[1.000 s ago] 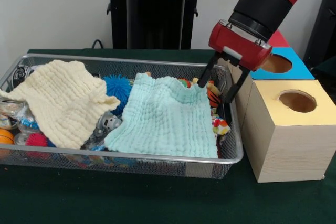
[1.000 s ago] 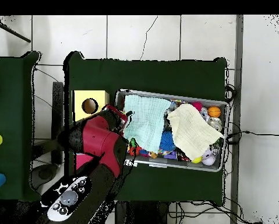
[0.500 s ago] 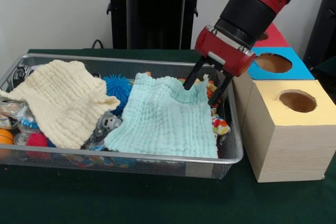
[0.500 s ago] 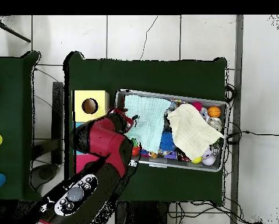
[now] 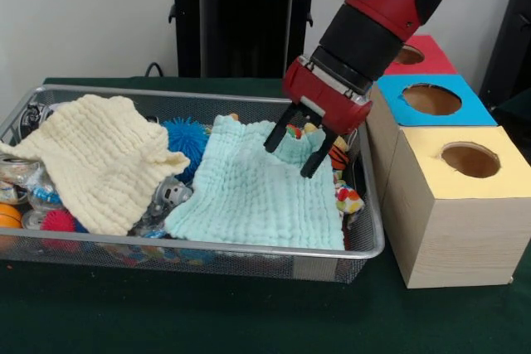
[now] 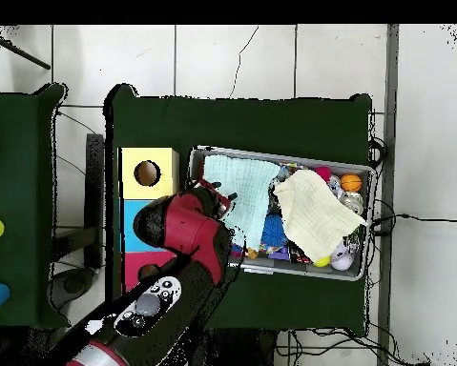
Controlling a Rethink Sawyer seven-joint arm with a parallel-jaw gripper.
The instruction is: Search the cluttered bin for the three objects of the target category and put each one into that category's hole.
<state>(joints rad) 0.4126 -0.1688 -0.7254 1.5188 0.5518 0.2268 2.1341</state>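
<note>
The wire mesh bin holds a plain mint waffle cloth and a plain cream waffle cloth over mixed toys. My gripper is open and empty, its black fingers just above the mint cloth's far right corner. A bit of multicoloured printed fabric peeks out at the bin's right end, beside the mint cloth. The yellow-faced box's round hole is to the right of the bin in the front view.
A blue-faced box and a red-faced box stand behind the yellow box. A blue spiky ball, a pink spiky ball and an orange ball lie among the bin's toys.
My gripper has moved leftward in the front view, away from the boxes and further over the bin, onto the mint cloth's far corner. The cloths have not moved.
</note>
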